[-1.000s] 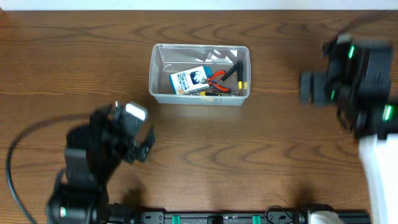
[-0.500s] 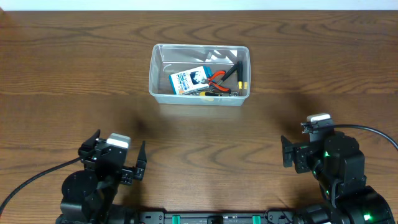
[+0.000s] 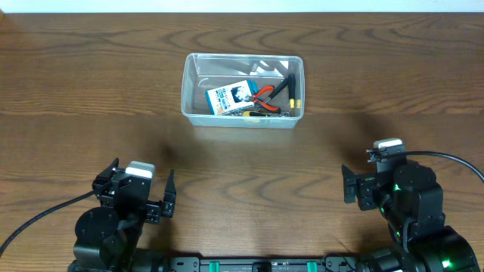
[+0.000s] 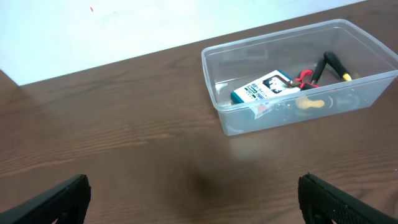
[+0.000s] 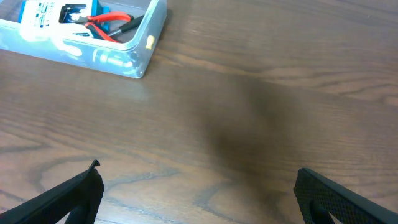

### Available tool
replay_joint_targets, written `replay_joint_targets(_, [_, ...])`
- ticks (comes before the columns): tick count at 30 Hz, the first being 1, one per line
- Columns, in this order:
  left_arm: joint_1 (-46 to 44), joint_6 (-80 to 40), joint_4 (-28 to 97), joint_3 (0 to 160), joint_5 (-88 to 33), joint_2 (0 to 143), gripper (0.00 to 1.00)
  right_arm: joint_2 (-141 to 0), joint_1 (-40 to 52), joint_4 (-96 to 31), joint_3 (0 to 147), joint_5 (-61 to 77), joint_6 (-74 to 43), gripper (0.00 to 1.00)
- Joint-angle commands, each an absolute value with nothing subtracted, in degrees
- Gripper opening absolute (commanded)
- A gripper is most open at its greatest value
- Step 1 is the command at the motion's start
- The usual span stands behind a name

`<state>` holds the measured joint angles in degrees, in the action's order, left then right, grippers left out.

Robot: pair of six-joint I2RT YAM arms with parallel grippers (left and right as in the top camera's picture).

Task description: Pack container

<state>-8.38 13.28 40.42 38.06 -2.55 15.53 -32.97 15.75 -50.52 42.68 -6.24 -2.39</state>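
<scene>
While the left gripper (image 4: 193, 196) and right gripper (image 5: 199, 190) hang wide open and empty, the clear plastic container (image 3: 242, 119) sits well ahead between them, long axis crosswise to both, apparently slightly nearer the left gripper.

A robotics laboratory or test bench is indicated. A wood-grain table (image 3: 91, 83) is seen across the whole overhead view. Two black robot arms, the left arm (image 3: 102, 234) and the right arm (image 3: 412, 204), are mounted at the lower edge of the frame, above a black rail (image 3: 265, 265) fitted with green clips. A black cable (image 3: 30, 227) is run in at the lower left. A plain white surface (image 4: 124, 25) is noted beyond the table's far edge, along the top of the left wrist view. Hand tools are held in a clear container (image 3: 242, 119) at upper centre.
</scene>
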Motion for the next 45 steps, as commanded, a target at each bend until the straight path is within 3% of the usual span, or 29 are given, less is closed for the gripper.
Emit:
replay_joint_targets(1, [-8.6, 12.5, 40.3, 37.8, -1.7, 15.2, 0.98, -32.7, 16.2, -50.6, 42.4, -6.6, -3.2, 0.99])
replay_joint_targets(12, [-8.6, 12.5, 40.3, 37.8, -1.7, 15.2, 0.98, -30.9, 15.7, -52.8, 42.3, -8.9, -1.7, 0.99])
replay_joint_targets(19, [-8.6, 12.5, 40.3, 37.8, -1.7, 15.2, 0.98, -12.0, 11.2, -52.2, 38.0, -2.5, -1.7, 0.99])
replay_joint_targets(24, [-8.6, 12.5, 40.3, 37.8, -1.7, 15.2, 0.98, -2.2, 8.8, -34.4, 26.4, -2.5, 0.3, 0.99])
replay_joint_targets(28, [-8.6, 12.5, 40.3, 37.8, -1.7, 15.2, 0.98, -1.7, 8.7, -11.3, 13.1, -2.5, 0.3, 0.99])
replay_joint_targets(33, [-8.6, 12.5, 40.3, 37.8, -1.7, 15.2, 0.98, -1.0, 8.6, 3.8, 2.8, -3.7, 2.3, 0.99])
replay_joint_targets(45, [-8.6, 12.5, 40.3, 37.8, -1.7, 15.2, 0.98, -0.3, 7.2, -5.4, 1.0, -3.6, 6.5, 0.99])
